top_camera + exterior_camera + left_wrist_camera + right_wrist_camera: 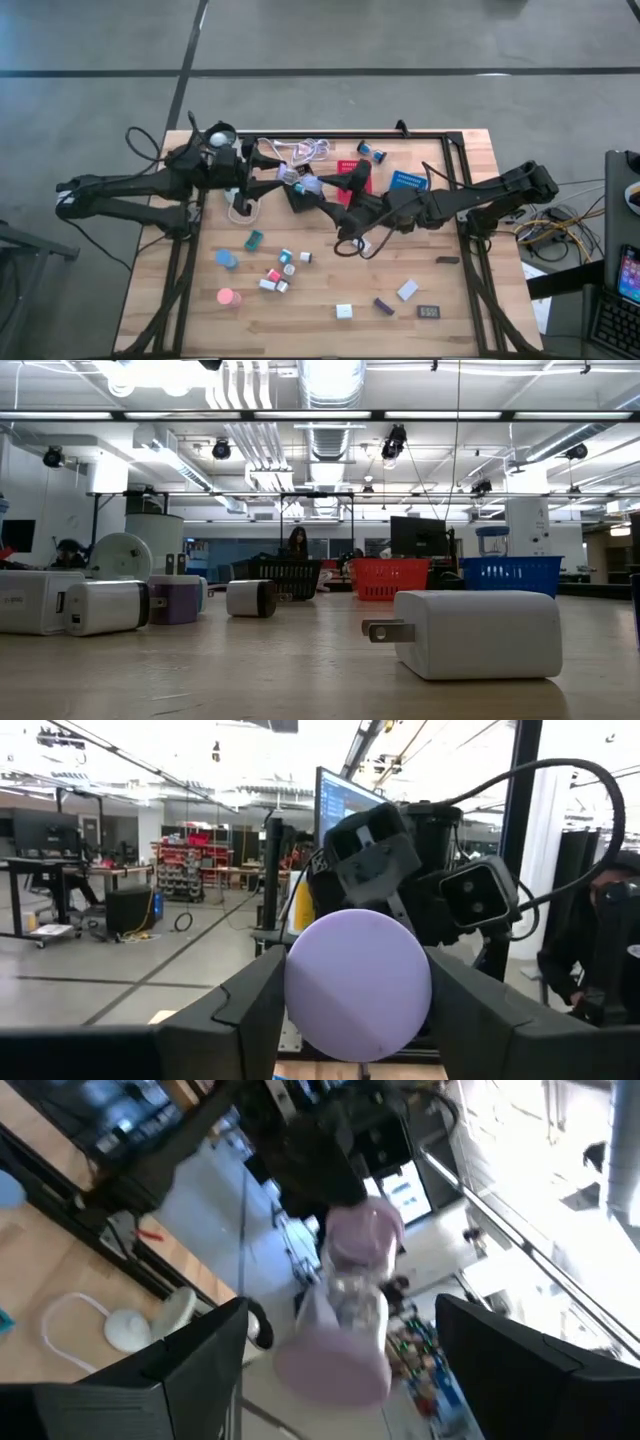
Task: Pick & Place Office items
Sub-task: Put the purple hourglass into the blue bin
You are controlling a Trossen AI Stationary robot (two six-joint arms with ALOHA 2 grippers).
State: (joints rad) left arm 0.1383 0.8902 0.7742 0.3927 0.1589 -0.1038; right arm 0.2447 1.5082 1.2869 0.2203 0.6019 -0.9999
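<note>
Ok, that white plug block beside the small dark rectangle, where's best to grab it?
Come straight down on the white plug block and pinch its body across the two long flat sides. It lies flat with space around it, and its prongs stick out one end.

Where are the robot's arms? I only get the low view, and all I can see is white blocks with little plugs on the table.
Observer: Both arms are raised above the table, with their tips close together near its far middle. That is too high for your camera.
Operator: What is the left one holding?
Observer: The left gripper is clamped on a lavender roll, held up off the table.
Operator: And the right one?
Observer: The right gripper is open and empty, and it points straight at that roll.
</note>
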